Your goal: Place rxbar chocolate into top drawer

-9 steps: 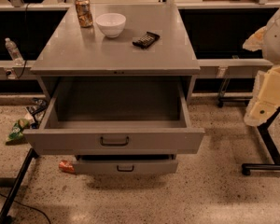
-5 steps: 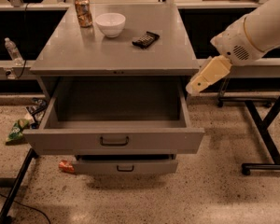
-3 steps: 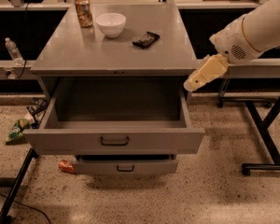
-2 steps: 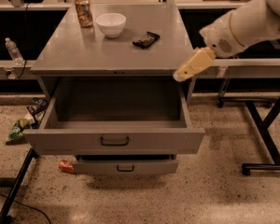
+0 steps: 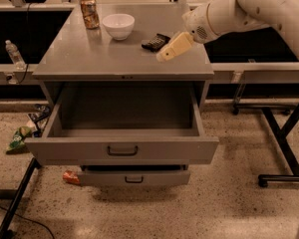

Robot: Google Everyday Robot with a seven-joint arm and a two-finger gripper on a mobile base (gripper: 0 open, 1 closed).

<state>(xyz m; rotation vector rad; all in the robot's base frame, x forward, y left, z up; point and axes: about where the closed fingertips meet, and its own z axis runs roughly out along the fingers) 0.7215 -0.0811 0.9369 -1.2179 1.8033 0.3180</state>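
Observation:
The rxbar chocolate (image 5: 155,42) is a small dark flat bar lying on the grey cabinet top (image 5: 84,59), right of the white bowl. My gripper (image 5: 168,51) hangs over the cabinet top just right of and slightly nearer than the bar, at the end of the white arm (image 5: 239,9) that reaches in from the upper right. It holds nothing that I can see. The top drawer (image 5: 122,148) is pulled wide open below the cabinet top, and its inside looks bare.
A white bowl (image 5: 118,25) and an orange-patterned can (image 5: 89,12) stand at the back of the cabinet top. A shallower lower drawer (image 5: 134,177) is slightly open. A water bottle (image 5: 14,54) and wrappers (image 5: 20,138) are at the left; a black stand leg (image 5: 284,148) is at the right.
The arm has swung from the right side of the cabinet slightly down and leftward over the cabinet top, bringing the gripper close to the dark bar. The bar, bowl, can and drawers have not moved.

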